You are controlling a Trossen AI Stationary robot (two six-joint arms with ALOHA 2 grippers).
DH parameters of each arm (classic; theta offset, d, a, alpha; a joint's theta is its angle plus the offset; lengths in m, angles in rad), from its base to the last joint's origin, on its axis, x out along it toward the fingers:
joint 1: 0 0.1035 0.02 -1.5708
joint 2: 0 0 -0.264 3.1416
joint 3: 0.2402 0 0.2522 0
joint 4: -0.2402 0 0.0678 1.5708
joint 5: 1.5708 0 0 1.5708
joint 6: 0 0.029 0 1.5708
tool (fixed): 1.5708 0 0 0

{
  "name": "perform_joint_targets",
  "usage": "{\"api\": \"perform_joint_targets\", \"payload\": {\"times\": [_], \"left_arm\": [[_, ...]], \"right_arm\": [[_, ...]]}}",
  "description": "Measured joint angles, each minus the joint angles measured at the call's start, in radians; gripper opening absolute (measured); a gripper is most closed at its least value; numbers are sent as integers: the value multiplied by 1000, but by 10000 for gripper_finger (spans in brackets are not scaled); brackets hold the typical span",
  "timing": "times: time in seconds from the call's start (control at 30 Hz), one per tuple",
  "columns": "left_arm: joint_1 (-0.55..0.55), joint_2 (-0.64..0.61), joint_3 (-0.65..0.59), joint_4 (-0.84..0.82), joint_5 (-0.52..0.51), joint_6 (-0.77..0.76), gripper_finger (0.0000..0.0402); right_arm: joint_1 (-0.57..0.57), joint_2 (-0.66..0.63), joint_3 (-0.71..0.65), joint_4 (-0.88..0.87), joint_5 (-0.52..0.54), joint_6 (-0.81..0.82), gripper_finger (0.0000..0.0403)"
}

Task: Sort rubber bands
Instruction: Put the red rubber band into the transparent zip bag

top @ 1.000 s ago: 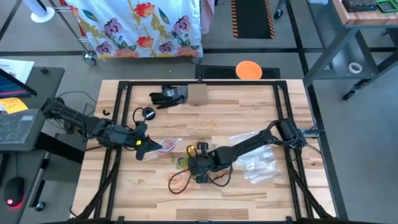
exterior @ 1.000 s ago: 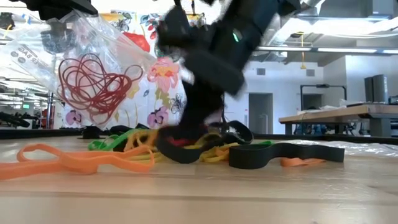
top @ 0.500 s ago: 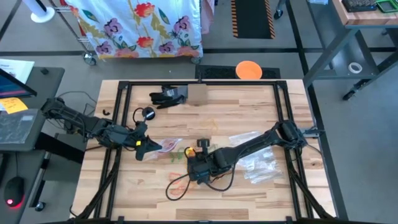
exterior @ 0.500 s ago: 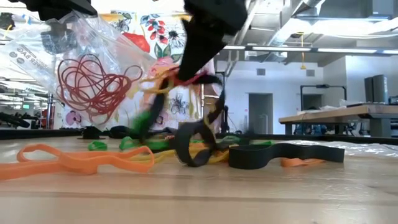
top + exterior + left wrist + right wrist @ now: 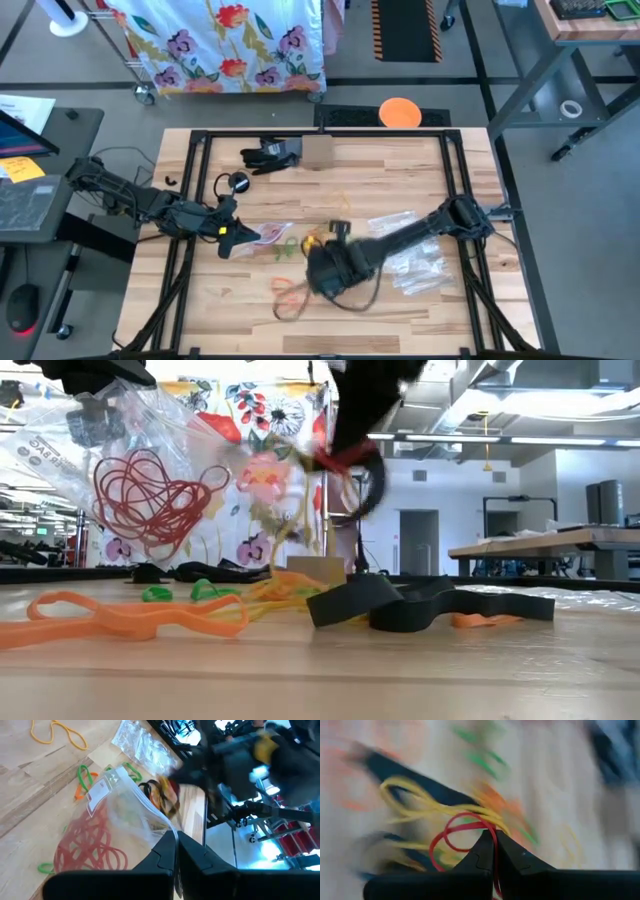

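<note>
Red rubber band clenched in right gripper, lifted above the surface, clear bag clenched in left gripper beside it

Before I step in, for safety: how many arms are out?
2: left arm at table's left, left tool gripping a clear bag; right arm mid-table, right tool holding rubber bands.

Right tool and its rubber bands — motion-blurred, count unclear.
</note>
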Motion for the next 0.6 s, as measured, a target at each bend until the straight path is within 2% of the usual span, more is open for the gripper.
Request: {"api": "perform_joint_targets", "payload": {"times": [0.07, 0.13, 0.2, 0.27, 0.43, 0.6], "left_arm": [[0, 0, 0, 0, 0, -1, 0], [0, 0, 0, 1, 0, -2, 0], [0, 0, 0, 2, 0, -2, 0], [0, 0, 0, 3, 0, -2, 0], [0, 0, 0, 3, -1, -8, 0], [0, 2, 0, 3, -5, -5, 0]], "right_arm": [[-13, 1, -13, 50, -69, -20, 0], [-5, 3, -20, 127, -120, -114, 0], [9, 4, -20, 129, -54, -86, 0], [6, 3, -20, 59, -35, -18, 0], [-13, 4, -21, 71, -55, -45, 3], [2, 11, -20, 149, -119, -60, 29]]}}
